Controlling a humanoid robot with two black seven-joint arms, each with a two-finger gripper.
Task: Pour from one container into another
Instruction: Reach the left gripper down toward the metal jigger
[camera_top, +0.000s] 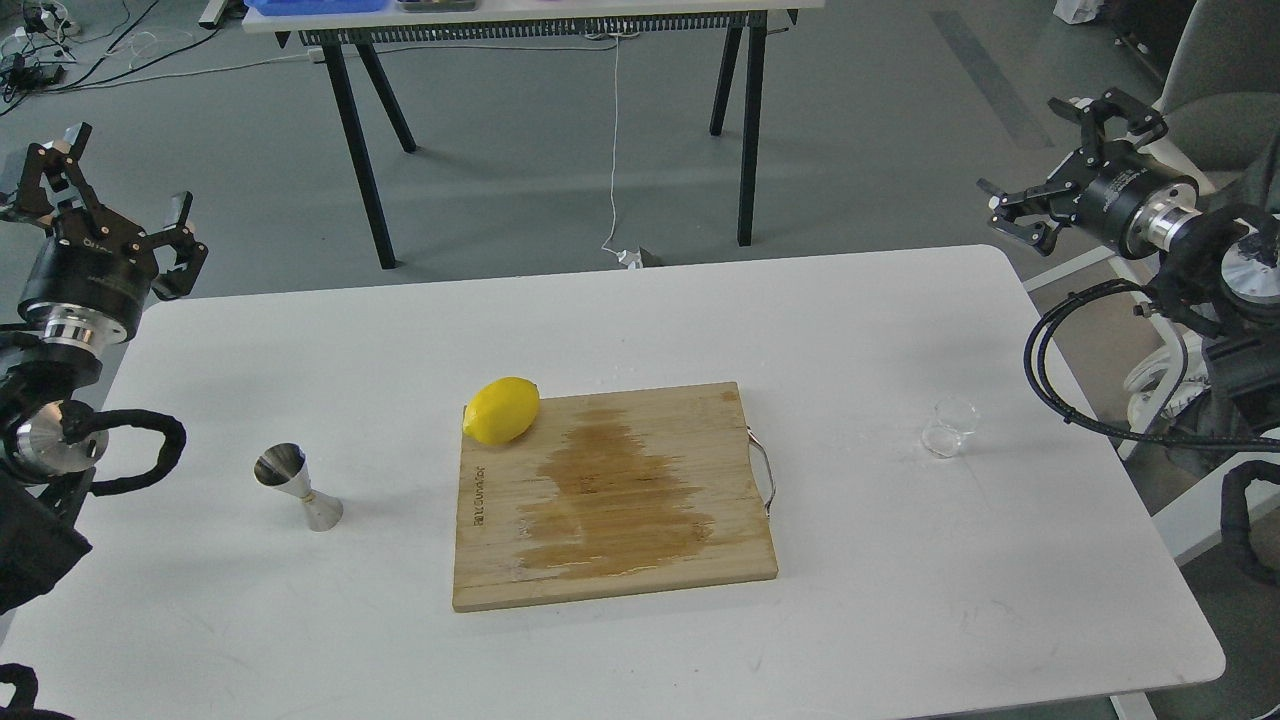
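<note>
Steel jigger (298, 487) stands upright on the white table (900, 600), left of the wooden board (610, 500), well apart from it. Clear glass cup (949, 427) stands upright on the table to the board's right, near the table's right edge. A lemon (502, 410) rests on the board's far left corner. Left gripper (105, 190) and right gripper (1070, 165) both hang spread wide and empty, off the table's far corners, far from either vessel
</note>
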